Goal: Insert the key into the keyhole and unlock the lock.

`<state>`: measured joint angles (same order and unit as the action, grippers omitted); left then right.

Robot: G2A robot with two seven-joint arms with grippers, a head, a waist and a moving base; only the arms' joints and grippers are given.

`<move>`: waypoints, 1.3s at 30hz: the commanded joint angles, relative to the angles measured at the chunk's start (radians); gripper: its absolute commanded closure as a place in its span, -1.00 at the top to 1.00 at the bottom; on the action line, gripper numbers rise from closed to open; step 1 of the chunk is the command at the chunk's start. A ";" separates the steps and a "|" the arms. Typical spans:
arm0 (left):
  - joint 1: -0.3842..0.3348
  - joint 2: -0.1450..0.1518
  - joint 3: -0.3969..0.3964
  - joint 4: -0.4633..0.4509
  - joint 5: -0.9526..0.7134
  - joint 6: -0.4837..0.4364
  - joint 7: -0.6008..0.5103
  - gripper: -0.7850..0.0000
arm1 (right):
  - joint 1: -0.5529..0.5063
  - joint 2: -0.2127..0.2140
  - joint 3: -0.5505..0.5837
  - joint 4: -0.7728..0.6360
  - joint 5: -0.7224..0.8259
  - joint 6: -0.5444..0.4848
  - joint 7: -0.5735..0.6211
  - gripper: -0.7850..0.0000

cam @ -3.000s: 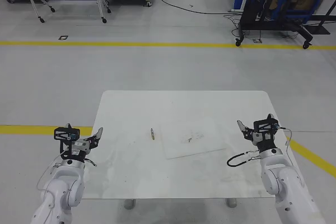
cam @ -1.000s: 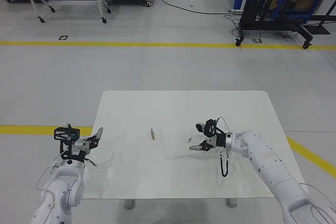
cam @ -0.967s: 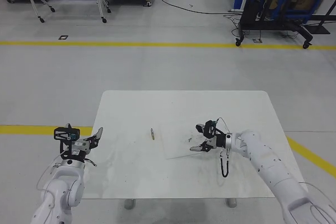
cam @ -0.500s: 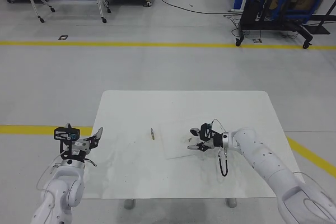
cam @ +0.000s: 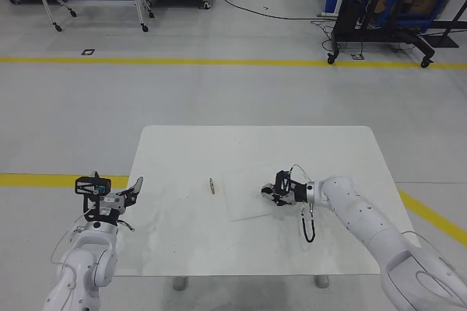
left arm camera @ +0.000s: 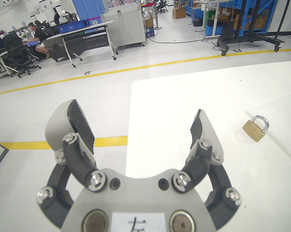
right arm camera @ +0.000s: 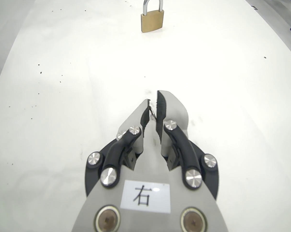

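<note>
Now, white table [cam: 188, 233], yellow-lined floor [cam: 218, 93]; left tool [left arm camera: 136, 111] wide, right tool [right arm camera: 154, 97] tight on key [right arm camera: 152, 115].

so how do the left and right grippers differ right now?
The left gripper is wide open and empty; the right gripper is pinched shut on what looks like the key. Left sits at the edge of the table; right is over its middle, pointing at the padlock. Both have ribbed pads.

lock [right arm camera: 152, 21]: body noted as brushed brass, shackle as glossy chrome | desk [right arm camera: 63, 78]: white, matt, smooth, speckled | left claw [left arm camera: 135, 106]: pads [left arm camera: 81, 124] ribbed black, shells matt grey, screws polished | key [right arm camera: 152, 115]: bright metal, barely seen
</note>
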<state>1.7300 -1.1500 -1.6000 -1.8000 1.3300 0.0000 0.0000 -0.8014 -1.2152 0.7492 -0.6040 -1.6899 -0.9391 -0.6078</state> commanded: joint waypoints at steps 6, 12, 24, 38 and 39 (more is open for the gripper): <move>0.000 0.000 0.000 0.000 0.000 0.000 0.000 1.00 | 0.008 0.009 -0.003 0.006 -0.026 0.019 -0.034 -1.00; 0.000 0.000 0.000 0.000 0.000 0.000 0.000 1.00 | -0.002 0.025 0.008 -0.015 -0.037 0.043 -0.066 -1.00; 0.000 0.000 0.000 0.000 0.000 0.000 0.000 1.00 | -0.040 0.059 0.055 -0.077 -0.011 0.051 -0.043 -1.00; -0.052 -0.001 0.109 -0.067 -0.058 -0.214 -0.196 1.00 | -0.040 0.059 0.055 -0.077 -0.011 0.051 -0.043 -1.00; -0.060 -0.001 0.111 -0.072 -0.062 -0.218 -0.208 1.00 | -0.040 0.059 0.055 -0.077 -0.011 0.051 -0.043 -1.00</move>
<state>1.6830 -1.1511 -1.4902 -1.8689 1.3041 -0.2151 -0.1723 -0.8410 -1.1559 0.8039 -0.6814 -1.7009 -0.8882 -0.6505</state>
